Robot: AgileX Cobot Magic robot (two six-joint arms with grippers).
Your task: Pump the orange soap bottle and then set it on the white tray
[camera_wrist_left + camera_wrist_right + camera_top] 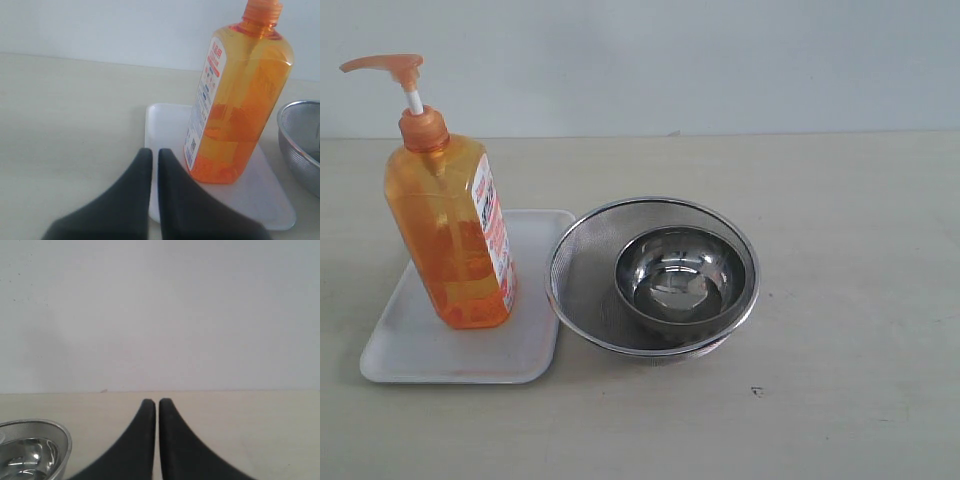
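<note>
Site: pale beige worktop [840, 250] with a plain light wall behind it.
Orange soap bottle [450, 240]: stands upright on the white tray [420, 345], base flat on it, about mid-tray and a little nearer the edge that faces the strainer.
Long axis: vertical, base down and pump head [385, 65] up on its white stem.
Pointing: in the exterior view the spout reaches left, out past the tray's left edge. The white-and-red label [492, 235] faces right, toward the strainer.
Contents: orange liquid fills most of the body.
White tray: lies flat on the left part of the worktop, its right edge just beside the strainer's rim.
Steel mesh strainer [585, 275]: on the worktop right of the tray, with a steel bowl [680, 280] sitting inside it.
Left gripper [154, 150]: dark fingers [172, 190] drawn in to a thin slit, nothing between them. The tips are well above the worktop, apart from the bottle.
Right gripper [156, 401]: fingers pressed together and empty, over bare worktop, with a steel rim at the margin of its view.
</note>
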